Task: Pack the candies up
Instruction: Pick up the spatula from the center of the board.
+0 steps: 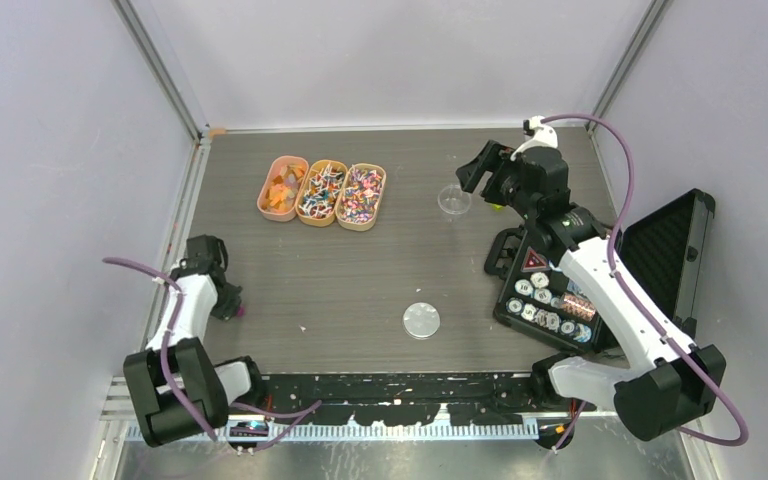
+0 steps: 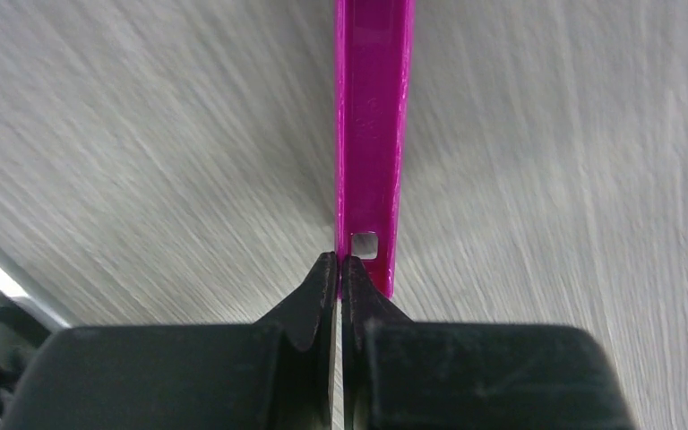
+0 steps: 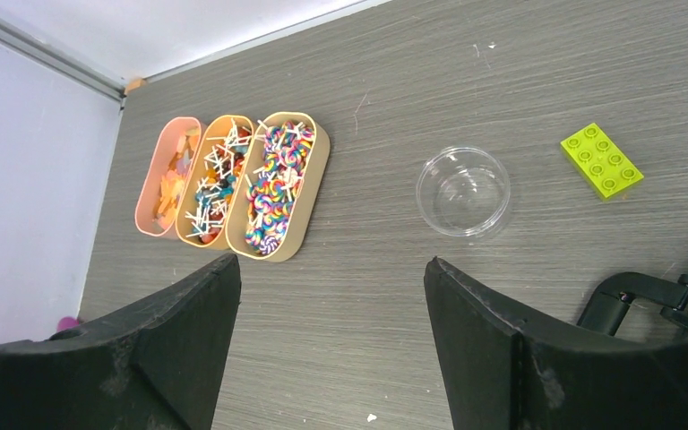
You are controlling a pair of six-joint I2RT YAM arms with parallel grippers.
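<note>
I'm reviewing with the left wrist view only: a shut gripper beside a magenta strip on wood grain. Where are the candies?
Observer: The candies lie in three oval trays, side by side toward the far left of the table.
Operator: And the right gripper?
Observer: The right gripper is open and empty, held above the table's far right.
Operator: Any container to pack into?
Observer: A clear round dish stands empty, apart from the trays, to their right in the top view.
</note>
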